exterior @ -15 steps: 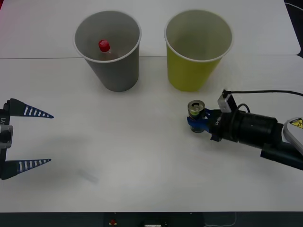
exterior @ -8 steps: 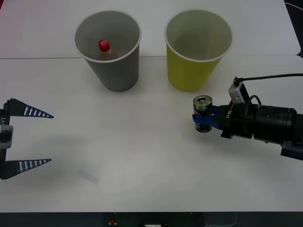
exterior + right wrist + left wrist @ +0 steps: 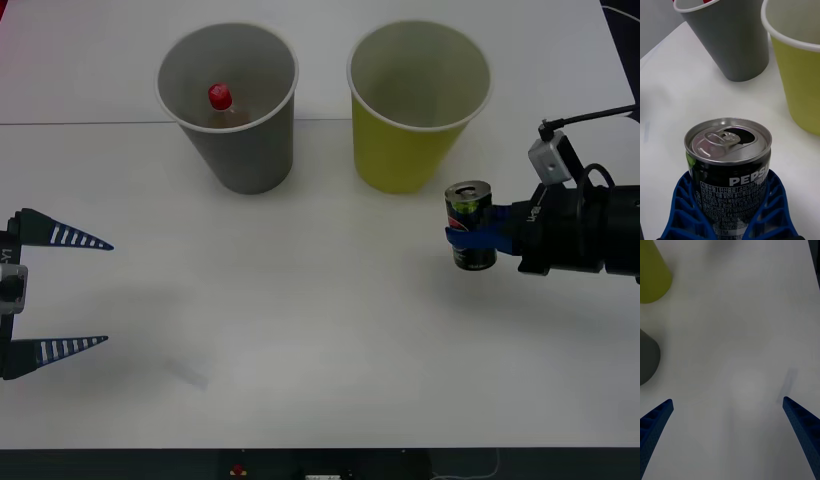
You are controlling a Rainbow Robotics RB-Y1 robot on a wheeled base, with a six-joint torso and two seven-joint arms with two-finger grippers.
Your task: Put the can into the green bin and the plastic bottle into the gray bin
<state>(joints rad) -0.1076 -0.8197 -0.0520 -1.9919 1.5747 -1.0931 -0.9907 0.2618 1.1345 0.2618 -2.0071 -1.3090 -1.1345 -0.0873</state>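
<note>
Can (image 3: 472,238), clamped in right pincer (image 3: 478,240), now farther right, beside green bin (image 3: 410,120).

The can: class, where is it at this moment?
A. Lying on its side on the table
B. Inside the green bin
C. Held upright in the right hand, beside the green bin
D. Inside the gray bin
C: the can stands upright, clamped in the right hand, just outside the green bin.

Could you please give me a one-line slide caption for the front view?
Right gripper holds the can beside the green bin; bottle sits in the gray bin.
</note>
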